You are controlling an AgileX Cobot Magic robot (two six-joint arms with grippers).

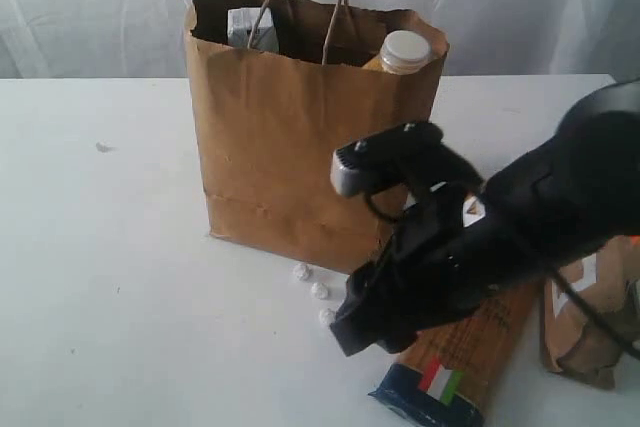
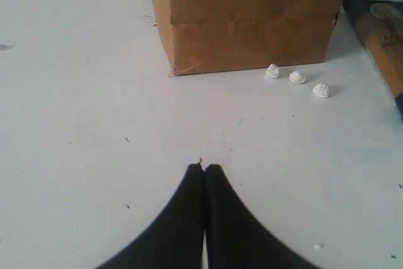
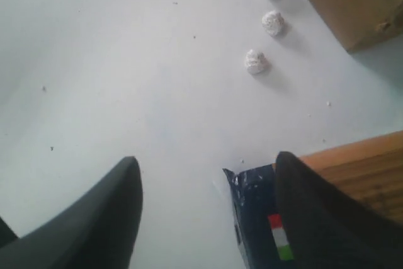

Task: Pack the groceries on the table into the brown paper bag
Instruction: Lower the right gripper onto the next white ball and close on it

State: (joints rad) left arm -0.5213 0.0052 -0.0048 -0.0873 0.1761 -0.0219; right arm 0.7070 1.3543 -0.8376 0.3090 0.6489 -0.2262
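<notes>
The dark-blue spaghetti pack [image 1: 478, 339] lies flat on the table [image 1: 110, 277] at about 5 o'clock from the brown paper bag [image 1: 300, 147], its flag-marked end pointing to 7 o'clock. The brown pouch [image 1: 590, 317] rests just beside it at 3 o'clock. The right gripper [image 3: 206, 157] hangs over that blue end with its jaws spread wide and nothing held; one finger covers the pack's corner and the other stands over bare table. The left gripper [image 2: 204, 168] is pinched closed and empty, low over the table.

The pack looks light, long and narrow, with slick film that may slide and dry strands that could snap if squeezed hard. A hold across its narrow width, nearer the middle than the end, should stop it pivoting. The white-capped yellow grain bottle [image 1: 405, 50] already takes up the bag's 2 o'clock corner.
</notes>
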